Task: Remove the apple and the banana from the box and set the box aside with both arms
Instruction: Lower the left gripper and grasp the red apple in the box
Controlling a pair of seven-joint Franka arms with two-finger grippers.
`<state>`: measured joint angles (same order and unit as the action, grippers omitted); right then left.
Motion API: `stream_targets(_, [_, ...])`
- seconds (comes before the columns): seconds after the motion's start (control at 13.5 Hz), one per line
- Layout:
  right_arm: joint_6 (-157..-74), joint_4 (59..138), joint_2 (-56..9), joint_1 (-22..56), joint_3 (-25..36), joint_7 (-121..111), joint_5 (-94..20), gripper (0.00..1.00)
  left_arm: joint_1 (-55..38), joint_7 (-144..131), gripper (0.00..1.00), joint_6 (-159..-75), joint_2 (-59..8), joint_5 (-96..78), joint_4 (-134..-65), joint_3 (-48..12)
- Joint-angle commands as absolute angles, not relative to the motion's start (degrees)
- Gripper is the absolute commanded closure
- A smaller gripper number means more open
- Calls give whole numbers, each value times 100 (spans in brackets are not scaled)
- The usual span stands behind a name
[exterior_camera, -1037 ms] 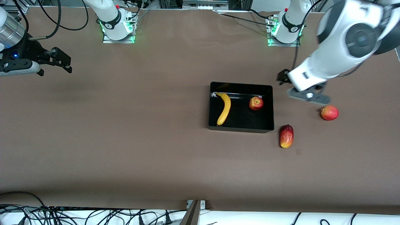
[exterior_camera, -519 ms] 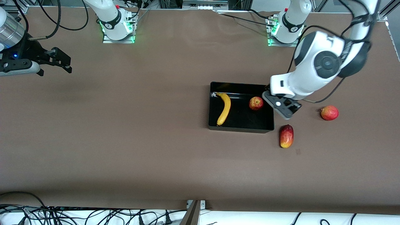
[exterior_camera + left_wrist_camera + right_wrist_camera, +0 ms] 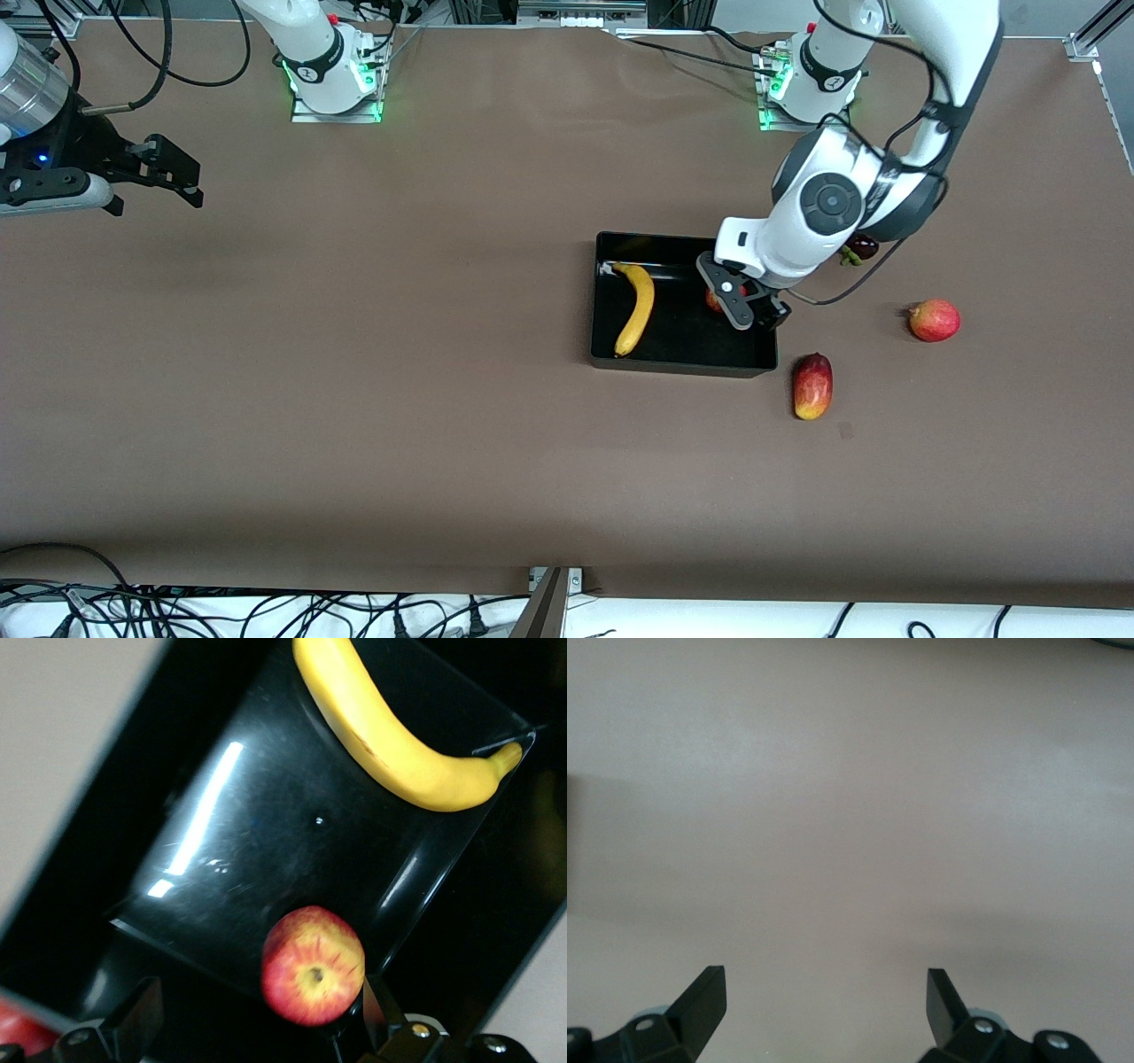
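A plain brown table (image 3: 372, 372) is filling the view, cables trailing along its edges; no writing is readable; the black box (image 3: 611, 341) is sitting toward the left arm's end, holding the banana (image 3: 636, 307) and the apple (image 3: 312, 966); the left gripper (image 3: 742, 306) is hanging over the apple, fingers spread wide and holding nothing; the right gripper (image 3: 168, 173) is waiting over bare table, likewise spread and holding nothing; a mango (image 3: 812, 385) and a red fruit (image 3: 934, 320) are lying outside the box.
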<state>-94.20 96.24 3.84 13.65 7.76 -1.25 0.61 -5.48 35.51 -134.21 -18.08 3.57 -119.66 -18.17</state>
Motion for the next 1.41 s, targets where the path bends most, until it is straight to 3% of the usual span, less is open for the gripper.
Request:
stream_targets(0.0, [-9360,9519,343,1345,791,-202,88,0,-650,3639,0,-13841,-1933,876,-12234,-1819])
stream_targets(0.44, [-9387,9519,343,1345,782,-202,88,0,-668,3568,0,-14458,-2100,1817,-12709,-1819])
stream_targets(0.59, [-9396,9519,343,1345,791,-202,79,0,-677,3551,43,-14458,-2171,1995,-12709,-1819])
stream_targets(0.81, [-9404,9519,343,1345,791,-202,79,0,-677,3551,85,-14449,-2171,1995,-12709,-1819])
stream_targets(0.96, [-9413,9519,343,1345,782,-193,79,0,-668,3551,93,-14371,-2057,2004,-12665,-1819])
stream_targets(1.33, [-9404,9519,351,1362,774,-158,79,0,-554,3551,91,-13538,-1337,1060,-12315,-1863])
